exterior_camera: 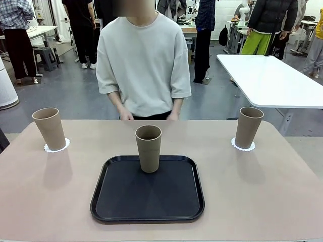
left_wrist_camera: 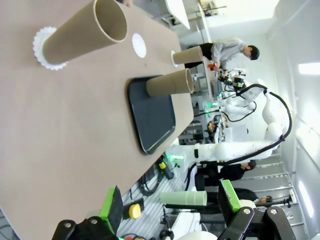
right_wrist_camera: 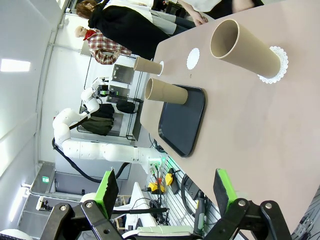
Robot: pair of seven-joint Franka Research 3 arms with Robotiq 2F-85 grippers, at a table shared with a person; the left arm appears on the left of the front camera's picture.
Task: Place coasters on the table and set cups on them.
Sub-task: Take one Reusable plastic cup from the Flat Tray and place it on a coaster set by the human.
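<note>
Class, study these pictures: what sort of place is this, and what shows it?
Probably a robotics lab or workshop: a white jointed robot arm at the beige-tan table, a white worktable behind, and a bare grey floor.

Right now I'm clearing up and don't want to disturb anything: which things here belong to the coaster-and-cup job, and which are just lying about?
Job: left cup on left coaster; right cup on right coaster; middle cup, standing on the black tray; bare coaster; tan table; black tray.
Lying about: white table beyond.
</note>
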